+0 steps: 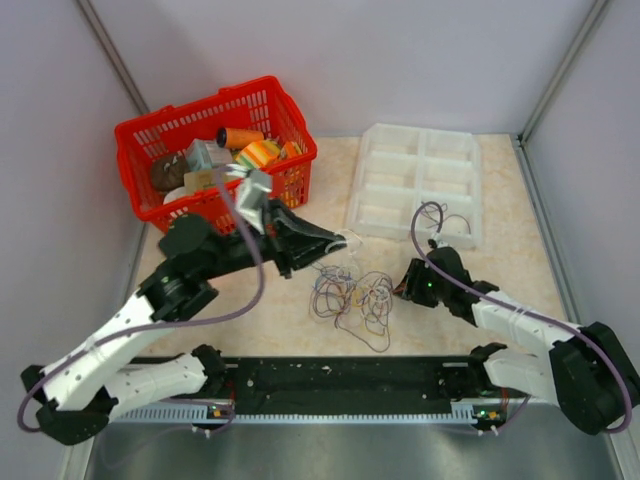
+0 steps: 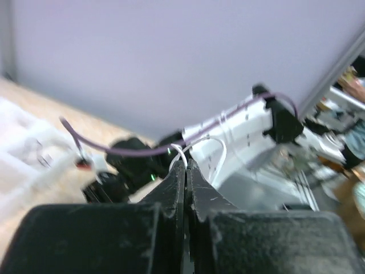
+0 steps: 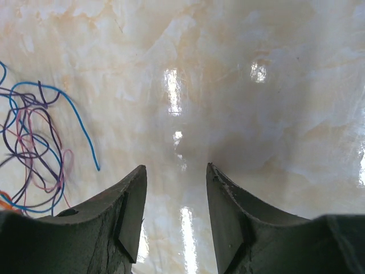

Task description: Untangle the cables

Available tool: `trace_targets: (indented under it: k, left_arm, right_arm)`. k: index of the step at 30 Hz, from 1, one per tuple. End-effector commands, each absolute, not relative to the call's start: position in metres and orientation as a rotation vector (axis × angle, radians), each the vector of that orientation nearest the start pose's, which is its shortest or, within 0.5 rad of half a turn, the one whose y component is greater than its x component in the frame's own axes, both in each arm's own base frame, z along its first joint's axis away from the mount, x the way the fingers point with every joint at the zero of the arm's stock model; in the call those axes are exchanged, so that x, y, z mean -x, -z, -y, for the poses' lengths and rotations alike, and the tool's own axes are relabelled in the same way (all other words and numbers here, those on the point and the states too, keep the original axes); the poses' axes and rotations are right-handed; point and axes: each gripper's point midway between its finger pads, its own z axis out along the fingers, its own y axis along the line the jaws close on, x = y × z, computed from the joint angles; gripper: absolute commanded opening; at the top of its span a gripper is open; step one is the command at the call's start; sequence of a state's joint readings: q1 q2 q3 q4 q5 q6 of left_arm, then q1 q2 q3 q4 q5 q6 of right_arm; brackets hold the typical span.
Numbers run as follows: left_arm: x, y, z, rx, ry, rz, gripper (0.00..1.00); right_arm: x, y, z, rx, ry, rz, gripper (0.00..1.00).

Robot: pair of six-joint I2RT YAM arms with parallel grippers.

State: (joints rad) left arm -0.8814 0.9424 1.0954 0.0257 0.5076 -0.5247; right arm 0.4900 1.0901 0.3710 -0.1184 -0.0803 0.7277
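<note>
L gripper (image 2: 185, 162) clamped on a white strand (image 2: 175, 151), separating it from the cables (image 1: 352, 297) heaped btwn the arms. R gripper (image 3: 176, 166) spread, empty, beside them. Next imo: pin heap, pull slow.

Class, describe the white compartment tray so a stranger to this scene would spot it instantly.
On the beige marbled table, look to the far edge, where two containers stand. The tray is the right-hand one, next to the red basket. Unlike that full, mesh-walled basket, it is flat, translucent white and divided into rectangular compartments.
</note>
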Motion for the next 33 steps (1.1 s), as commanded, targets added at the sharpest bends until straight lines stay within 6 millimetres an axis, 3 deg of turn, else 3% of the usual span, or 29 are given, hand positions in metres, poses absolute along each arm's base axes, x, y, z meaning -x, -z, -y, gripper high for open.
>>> trace_targets:
  k: [1,5,9,11,16,19,24,28,29,32,33]
  left_arm:
    - [-0.149,-0.479,0.262,-0.517,1.219,-1.305,0.00]
    - [-0.187,-0.443,0.273,-0.471,1.052,-1.558,0.00]
    - [-0.196,-0.424,0.286,-0.463,1.060,-1.610,0.00]
    - [-0.196,-0.419,0.290,-0.463,1.084,-1.610,0.00]
    - [-0.196,-0.418,0.296,-0.445,1.133,-1.612,0.00]
    - [-0.194,-0.421,0.297,-0.446,1.158,-1.609,0.00]
    - [-0.189,-0.427,0.292,-0.437,1.182,-1.601,0.00]
    - [-0.189,-0.436,0.282,-0.419,1.159,-1.576,0.00]
    - [-0.188,-0.441,0.278,-0.415,1.153,-1.561,0.00]
    - [-0.188,-0.448,0.273,-0.406,1.143,-1.534,0.00]
    - [-0.187,-0.448,0.273,-0.407,1.143,-1.531,0.00]
  right_arm:
    - [-0.228,-0.036,-0.162,-0.238,-0.617,-2.430,0.46]
    - [-0.225,-0.062,-0.171,-0.080,-0.685,-2.392,0.49]
    - [-0.222,-0.110,-0.168,0.082,-0.674,-2.276,0.55]
    - [-0.218,-0.151,-0.184,0.223,-0.738,-2.127,0.62]
    - [-0.191,-0.249,-0.245,0.556,-1.125,-1.704,0.63]
    - [-0.186,-0.274,-0.271,0.632,-1.203,-1.576,0.63]
    - [-0.203,-0.268,-0.301,0.640,-1.198,-1.602,0.60]
    - [-0.182,-0.255,-0.323,0.705,-1.272,-1.610,0.52]
    - [-0.178,-0.249,-0.326,0.710,-1.261,-1.629,0.47]
    - [-0.189,-0.227,-0.318,0.621,-1.157,-1.749,0.16]
    - [-0.193,-0.229,-0.313,0.592,-1.124,-1.764,0.07]
